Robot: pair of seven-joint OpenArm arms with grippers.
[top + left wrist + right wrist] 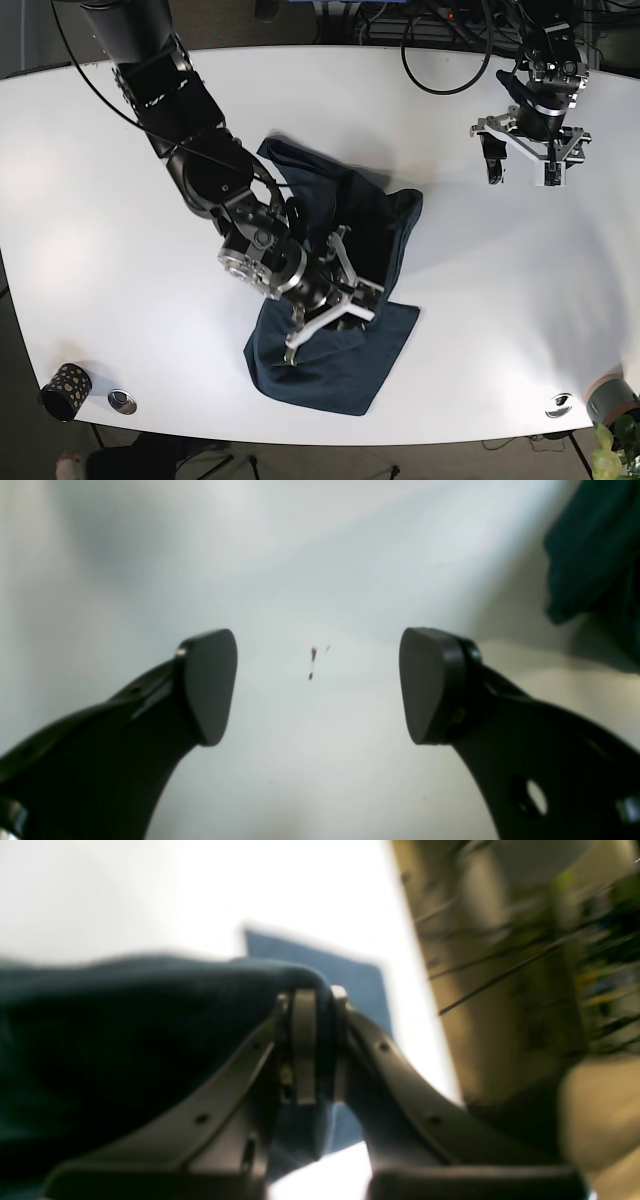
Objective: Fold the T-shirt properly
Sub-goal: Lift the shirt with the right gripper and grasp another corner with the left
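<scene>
Right gripper clamped on T-shirt fold | left gripper jaws apart above bare desk, T-shirt well aside

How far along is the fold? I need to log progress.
Partly done: the dark blue T-shirt lies bunched on the white table, with no neat fold yet. The right gripper is pinching a cloth edge. The left gripper hangs open, away from it. Squaring and flattening remain.

Dark teal T-shirt, rumpled and partly folded (lower edge doubled over), mid-table.
</scene>
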